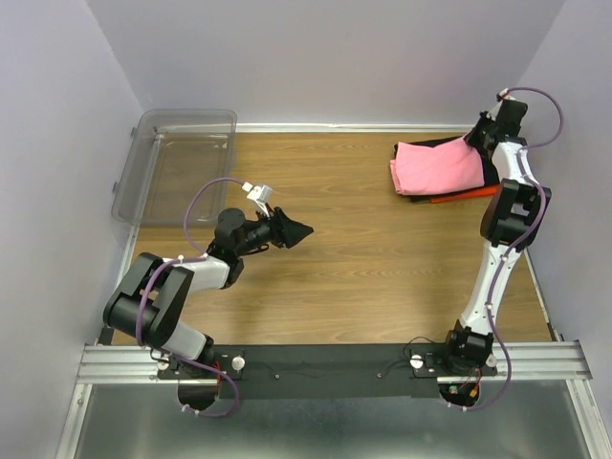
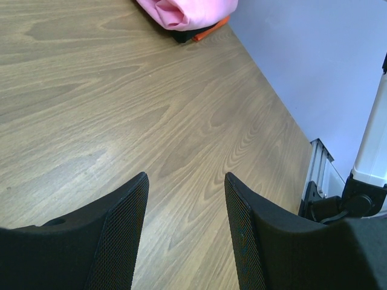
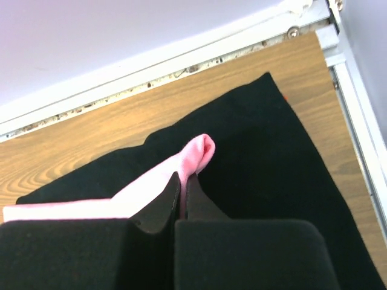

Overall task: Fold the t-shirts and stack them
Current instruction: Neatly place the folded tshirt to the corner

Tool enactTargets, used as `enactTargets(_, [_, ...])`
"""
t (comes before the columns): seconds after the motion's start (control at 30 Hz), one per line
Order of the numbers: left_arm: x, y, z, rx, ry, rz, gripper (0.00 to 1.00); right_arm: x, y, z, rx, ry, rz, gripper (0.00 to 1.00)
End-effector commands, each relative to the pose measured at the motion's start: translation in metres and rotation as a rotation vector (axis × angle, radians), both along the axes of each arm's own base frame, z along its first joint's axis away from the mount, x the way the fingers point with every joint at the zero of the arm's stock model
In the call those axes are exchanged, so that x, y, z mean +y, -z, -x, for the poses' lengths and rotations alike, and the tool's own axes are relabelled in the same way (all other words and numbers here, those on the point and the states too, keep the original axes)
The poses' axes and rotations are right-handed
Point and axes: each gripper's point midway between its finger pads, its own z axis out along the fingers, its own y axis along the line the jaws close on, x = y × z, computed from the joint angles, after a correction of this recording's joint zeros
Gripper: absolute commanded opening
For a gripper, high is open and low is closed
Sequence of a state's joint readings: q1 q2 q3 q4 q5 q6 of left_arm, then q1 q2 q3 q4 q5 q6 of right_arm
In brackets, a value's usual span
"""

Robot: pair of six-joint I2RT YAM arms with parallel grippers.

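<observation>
A folded pink t-shirt (image 1: 436, 166) lies on top of a black t-shirt (image 1: 432, 143) and an orange one (image 1: 467, 195) at the back right of the table. My right gripper (image 3: 183, 179) is shut on a pinched corner of the pink t-shirt (image 3: 199, 151), which pokes out past the fingertips over the black t-shirt (image 3: 266, 145). In the top view that gripper (image 1: 475, 137) sits at the stack's right edge. My left gripper (image 2: 184, 181) hangs open over bare wood near the table's left middle, holding nothing. The pink t-shirt (image 2: 187, 12) shows far off in the left wrist view.
A clear plastic bin (image 1: 177, 172) stands at the back left. The wooden table (image 1: 363, 277) ends at a white strip along the back wall (image 3: 151, 72) and a metal rail (image 1: 555, 316) on the right. The right arm (image 1: 497, 258) rises along the right side.
</observation>
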State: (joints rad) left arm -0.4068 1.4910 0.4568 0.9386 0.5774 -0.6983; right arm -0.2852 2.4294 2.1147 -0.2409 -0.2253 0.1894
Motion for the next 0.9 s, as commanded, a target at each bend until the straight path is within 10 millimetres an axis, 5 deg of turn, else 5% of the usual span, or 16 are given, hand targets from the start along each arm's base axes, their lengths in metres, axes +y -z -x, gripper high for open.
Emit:
enactTargets(0.0, [0.000,-0.007,-0.010,-0.037,-0.011,-0.008,0.61,-0.018,-0.013,-0.006,-0.035,0.032,0.070,0.04])
enactTargets(0.13, [-0.001,-0.007,-0.012,-0.035,-0.010,-0.008,0.61,-0.030,0.005,0.002,0.016,0.051,0.150,0.29])
enactTargets(0.17, [-0.001,-0.005,-0.014,-0.032,-0.011,-0.011,0.61,-0.030,0.012,0.006,0.037,0.048,0.154,0.44])
enactTargets(0.27, [-0.004,-0.004,-0.018,-0.027,-0.007,-0.010,0.61,-0.027,0.011,0.014,0.047,0.021,0.173,0.62])
enactTargets(0.43, [-0.015,-0.007,-0.027,-0.021,0.015,0.004,0.61,-0.029,-0.017,0.022,0.011,0.041,0.205,0.65])
enactTargets(0.57, [-0.027,-0.013,-0.032,-0.022,0.041,0.025,0.61,-0.010,-0.040,0.028,-0.052,-0.020,0.211,0.66])
enactTargets(0.87, [-0.033,-0.014,-0.022,-0.011,0.055,0.048,0.61,0.029,-0.050,0.041,-0.080,-0.102,0.308,0.66])
